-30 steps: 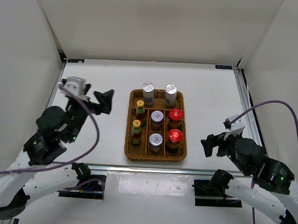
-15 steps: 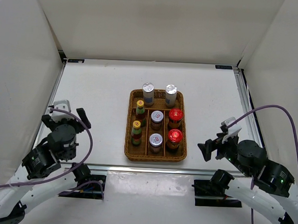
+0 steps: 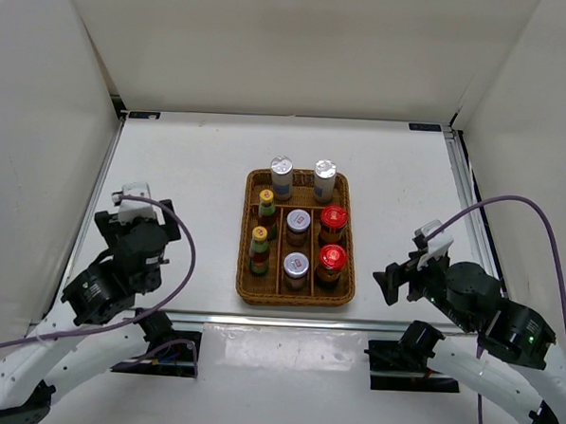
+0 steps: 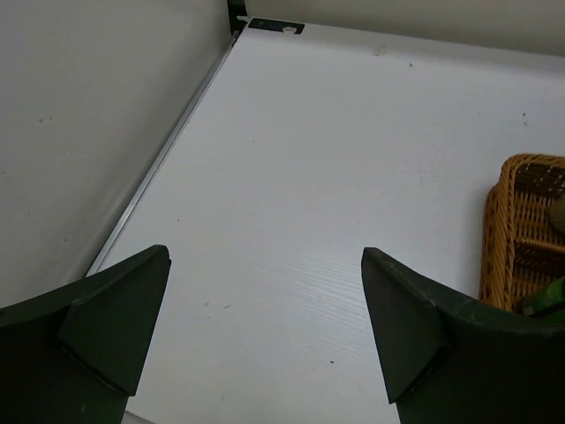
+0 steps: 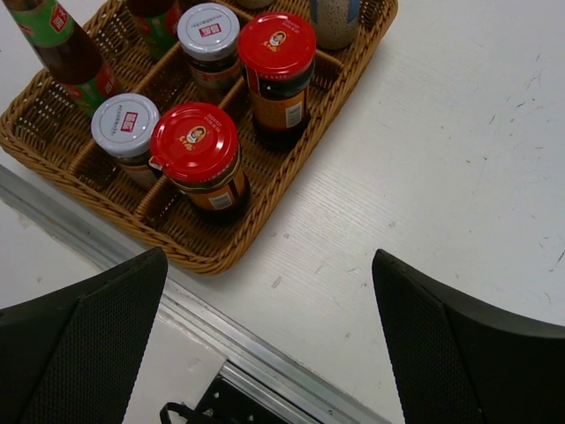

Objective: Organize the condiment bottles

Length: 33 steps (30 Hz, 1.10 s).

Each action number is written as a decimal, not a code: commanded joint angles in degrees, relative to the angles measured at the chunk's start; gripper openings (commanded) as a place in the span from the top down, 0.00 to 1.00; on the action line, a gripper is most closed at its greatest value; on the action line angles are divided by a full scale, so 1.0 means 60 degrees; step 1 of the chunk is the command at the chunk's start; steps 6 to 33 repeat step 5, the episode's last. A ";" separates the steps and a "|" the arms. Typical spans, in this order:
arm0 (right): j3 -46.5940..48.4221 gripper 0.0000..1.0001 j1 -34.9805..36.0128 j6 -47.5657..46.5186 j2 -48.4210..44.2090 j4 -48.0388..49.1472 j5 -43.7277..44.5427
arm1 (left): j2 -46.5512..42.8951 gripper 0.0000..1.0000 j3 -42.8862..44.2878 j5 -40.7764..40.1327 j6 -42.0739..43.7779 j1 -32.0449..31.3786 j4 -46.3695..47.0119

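Observation:
All eight condiment bottles stand in the wicker tray [image 3: 246, 267]. Two white shakers [image 3: 281, 177] [image 3: 324, 179] are at the back. Two yellow-capped bottles [image 3: 266, 211] [image 3: 259, 249] fill the left column, two silver-lidded jars [image 3: 298, 222] [image 3: 295, 267] the middle, and two red-lidded jars [image 3: 333, 219] [image 3: 331, 260] the right. My left gripper [image 3: 136, 218] [image 4: 265, 254] is open and empty over bare table, left of the tray [image 4: 512, 221]. My right gripper [image 3: 401, 278] [image 5: 269, 256] is open and empty, near the tray's front right corner [image 5: 221, 256], by the nearer red-lidded jar [image 5: 194, 146].
White walls close in the table on the left, back and right. A metal rail [image 5: 291, 353] runs along the near edge. The left wall's base rail [image 4: 168, 150] lies close to my left gripper.
My left arm has drawn back from beside the tray towards the near left and is still moving. My right gripper has shifted slightly left and nearer. The bottles have not moved.

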 commanded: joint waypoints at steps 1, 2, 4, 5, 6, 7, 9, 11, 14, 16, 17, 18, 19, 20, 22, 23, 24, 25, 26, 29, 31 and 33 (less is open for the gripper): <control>-0.0060 0.00 -0.0110 -0.0093 0.0235 0.0447 0.0033 | -0.0749 0.00 -0.0162 -0.0135 -0.0003 0.0133 0.0328; -0.0060 0.00 -0.0110 -0.0093 0.0235 0.0447 0.0033 | -0.1055 0.00 -0.0250 -0.0135 0.0100 0.0133 0.0416; -0.0060 0.00 -0.0110 -0.0093 0.0235 0.0447 0.0033 | -0.1291 0.00 -0.0338 -0.0236 0.0101 0.0133 0.0592; -0.0060 0.00 -0.0110 -0.0093 0.0235 0.0447 0.0033 | -0.1379 0.00 -0.0339 -0.0237 0.0101 0.0133 0.0592; -0.0060 0.00 -0.0110 -0.0093 0.0235 0.0447 0.0033 | -0.1379 0.00 -0.0339 -0.0237 0.0101 0.0133 0.0592; -0.0060 0.00 -0.0110 -0.0093 0.0235 0.0447 0.0033 | -0.1379 0.00 -0.0339 -0.0237 0.0101 0.0133 0.0592; -0.0060 0.00 -0.0110 -0.0093 0.0235 0.0447 0.0033 | -0.1379 0.00 -0.0339 -0.0237 0.0101 0.0133 0.0592; -0.0060 0.00 -0.0110 -0.0093 0.0235 0.0447 0.0033 | -0.1379 0.00 -0.0339 -0.0237 0.0101 0.0133 0.0592; -0.0060 0.00 -0.0110 -0.0093 0.0235 0.0447 0.0033 | -0.1379 0.00 -0.0339 -0.0237 0.0101 0.0133 0.0592; -0.0060 0.00 -0.0110 -0.0093 0.0235 0.0447 0.0033 | -0.1379 0.00 -0.0339 -0.0237 0.0101 0.0133 0.0592; -0.0060 0.00 -0.0110 -0.0093 0.0235 0.0447 0.0033 | -0.1379 0.00 -0.0339 -0.0237 0.0101 0.0133 0.0592; -0.0060 0.00 -0.0110 -0.0093 0.0235 0.0447 0.0033 | -0.1379 0.00 -0.0339 -0.0237 0.0101 0.0133 0.0592; -0.0060 0.00 -0.0110 -0.0093 0.0235 0.0447 0.0033 | -0.1379 0.00 -0.0339 -0.0237 0.0101 0.0133 0.0592; -0.0060 0.00 -0.0110 -0.0093 0.0235 0.0447 0.0033 | -0.1379 0.00 -0.0339 -0.0237 0.0101 0.0133 0.0592; -0.0060 0.00 -0.0110 -0.0093 0.0235 0.0447 0.0033 | -0.1379 0.00 -0.0339 -0.0237 0.0101 0.0133 0.0592; -0.0060 0.00 -0.0110 -0.0093 0.0235 0.0447 0.0033 | -0.1379 0.00 -0.0339 -0.0237 0.0101 0.0133 0.0592; -0.0060 0.00 -0.0110 -0.0093 0.0235 0.0447 0.0033 | -0.1379 0.00 -0.0339 -0.0237 0.0101 0.0133 0.0592; -0.0060 0.00 -0.0110 -0.0093 0.0235 0.0447 0.0033 | -0.1379 0.00 -0.0339 -0.0237 0.0101 0.0133 0.0592; -0.0060 0.00 -0.0110 -0.0093 0.0235 0.0447 0.0033 | -0.1379 0.00 -0.0339 -0.0237 0.0101 0.0133 0.0592; -0.0060 0.00 -0.0110 -0.0093 0.0235 0.0447 0.0033 | -0.1379 0.00 -0.0339 -0.0237 0.0101 0.0133 0.0592; -0.0060 0.00 -0.0110 -0.0093 0.0235 0.0447 0.0033 | -0.1379 0.00 -0.0339 -0.0237 0.0101 0.0133 0.0592; -0.0060 0.00 -0.0110 -0.0093 0.0235 0.0447 0.0033 | -0.1379 0.00 -0.0339 -0.0237 0.0101 0.0133 0.0592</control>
